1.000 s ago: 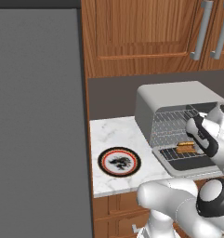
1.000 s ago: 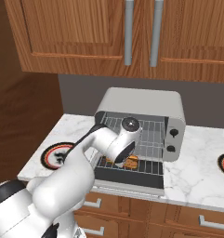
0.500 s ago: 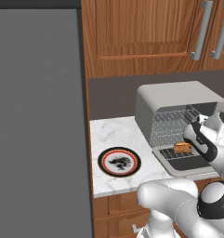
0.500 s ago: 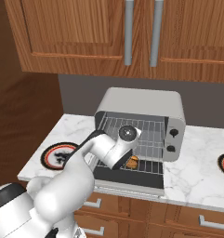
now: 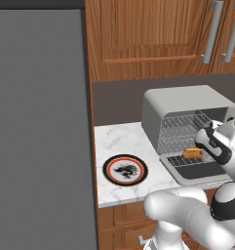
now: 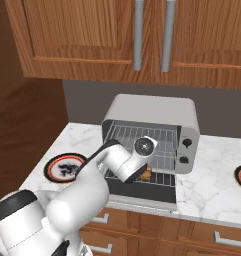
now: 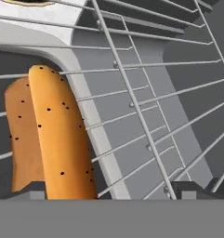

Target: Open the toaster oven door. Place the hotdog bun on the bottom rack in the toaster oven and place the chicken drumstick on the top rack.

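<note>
Pincer (image 7: 106, 193) is still down at hotdog bun (image 7: 50, 135) on rack.

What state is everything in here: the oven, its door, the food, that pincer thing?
toaster oven: open, racks exposed
toaster oven door: folded down flat
hotdog bun: lying on the bottom rack, released
chicken drumstick: on the plate, untouched
pincer: open, by the bun

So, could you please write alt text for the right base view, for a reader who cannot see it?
The white arm reaches into the toaster oven, whose door hangs open, with the hotdog bun lying on the bottom rack just behind the arm's wrist. The oven sits on a marble counter under wooden cabinets, and a round plate lies to its left.
</note>
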Controlling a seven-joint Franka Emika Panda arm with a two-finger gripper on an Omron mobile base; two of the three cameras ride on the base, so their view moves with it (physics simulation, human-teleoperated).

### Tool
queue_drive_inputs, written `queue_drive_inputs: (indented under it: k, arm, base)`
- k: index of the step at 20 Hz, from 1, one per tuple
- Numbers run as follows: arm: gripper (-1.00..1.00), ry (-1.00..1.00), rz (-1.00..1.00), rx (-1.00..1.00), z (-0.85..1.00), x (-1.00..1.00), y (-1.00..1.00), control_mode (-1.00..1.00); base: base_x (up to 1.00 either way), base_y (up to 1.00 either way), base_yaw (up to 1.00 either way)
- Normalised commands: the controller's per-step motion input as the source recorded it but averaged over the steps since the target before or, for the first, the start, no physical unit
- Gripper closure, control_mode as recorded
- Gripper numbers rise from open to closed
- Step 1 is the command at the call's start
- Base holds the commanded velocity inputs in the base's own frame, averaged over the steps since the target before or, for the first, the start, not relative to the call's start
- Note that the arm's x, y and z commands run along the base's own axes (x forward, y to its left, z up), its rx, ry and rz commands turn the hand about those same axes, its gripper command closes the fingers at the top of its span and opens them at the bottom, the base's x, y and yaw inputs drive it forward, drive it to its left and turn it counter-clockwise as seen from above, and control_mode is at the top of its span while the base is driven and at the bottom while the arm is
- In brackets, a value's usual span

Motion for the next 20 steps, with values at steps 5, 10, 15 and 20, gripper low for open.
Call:
queue_drive_inputs:
  k: [5,10,15,20]
  arm:
    - [-1.0,0.0,0.0,0.01,-0.33,-0.05,-0.33,-1.0]
    - [-1.0,0.0,-0.02,0.01,-0.43,-0.25,-0.02,-1.0]
    - [-1.0,0.0,-0.02,0.02,-0.39,-0.3,0.0,-1.0]
    - [-1.0,0.0,-0.02,0.02,-0.36,-0.33,0.0,-1.0]
  base:
    - [0.0,0.0,0.0]
    - [0.0,0.0,0.0]
    - [0.0,0.0,0.0]
    - [0.0,0.0,0.0]
